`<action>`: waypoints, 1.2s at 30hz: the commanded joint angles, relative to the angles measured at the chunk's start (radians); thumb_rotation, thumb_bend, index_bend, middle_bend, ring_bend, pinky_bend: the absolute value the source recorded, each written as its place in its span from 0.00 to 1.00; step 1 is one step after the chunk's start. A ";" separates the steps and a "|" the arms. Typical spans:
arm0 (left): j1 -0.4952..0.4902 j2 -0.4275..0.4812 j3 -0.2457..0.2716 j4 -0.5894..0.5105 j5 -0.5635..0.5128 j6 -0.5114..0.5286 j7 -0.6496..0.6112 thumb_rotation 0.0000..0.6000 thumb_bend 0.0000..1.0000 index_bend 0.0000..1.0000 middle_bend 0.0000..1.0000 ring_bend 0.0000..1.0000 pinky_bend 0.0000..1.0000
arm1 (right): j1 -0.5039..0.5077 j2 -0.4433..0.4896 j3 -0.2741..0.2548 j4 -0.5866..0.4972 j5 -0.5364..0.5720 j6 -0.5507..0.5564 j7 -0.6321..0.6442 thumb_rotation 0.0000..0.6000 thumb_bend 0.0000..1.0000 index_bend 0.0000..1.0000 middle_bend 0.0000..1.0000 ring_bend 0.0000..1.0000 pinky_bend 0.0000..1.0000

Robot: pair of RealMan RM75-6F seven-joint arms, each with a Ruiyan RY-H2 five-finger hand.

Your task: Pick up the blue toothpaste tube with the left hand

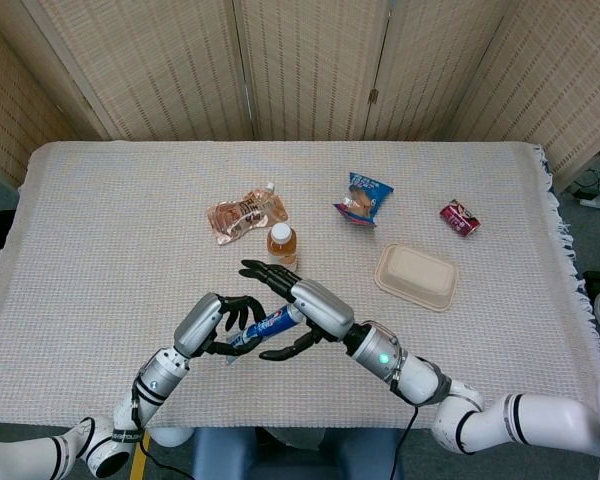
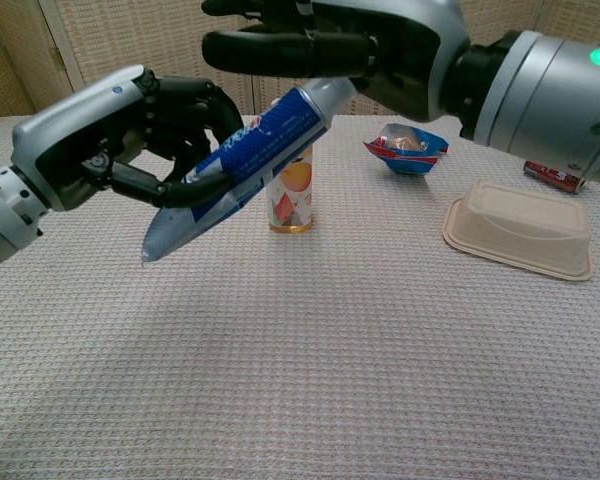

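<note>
The blue toothpaste tube is off the table, tilted with its white cap end up and to the right. My left hand grips it around the lower half, fingers curled round it. My right hand hovers right over the cap end with fingers stretched out and apart, the thumb below the tube in the head view. Whether it touches the cap I cannot tell.
A small orange drink bottle stands just behind the tube. A beige lidded container lies to the right, with a blue snack bag, a red can and a pink pouch farther back.
</note>
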 commanded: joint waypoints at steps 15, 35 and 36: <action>0.004 -0.022 -0.001 0.064 0.013 0.043 -0.064 1.00 0.87 0.78 0.82 0.74 0.80 | -0.016 0.008 -0.015 0.033 -0.055 0.088 0.176 0.55 0.08 0.00 0.00 0.00 0.00; -0.037 0.036 0.067 0.153 -0.079 -0.251 0.363 1.00 0.85 0.70 0.78 0.62 0.61 | -0.123 0.225 -0.059 -0.039 -0.018 0.132 0.034 0.55 0.08 0.00 0.00 0.00 0.00; -0.037 0.035 0.063 0.152 -0.096 -0.265 0.391 1.00 0.84 0.69 0.76 0.60 0.60 | -0.128 0.232 -0.063 -0.040 -0.017 0.132 0.023 0.55 0.08 0.00 0.00 0.00 0.00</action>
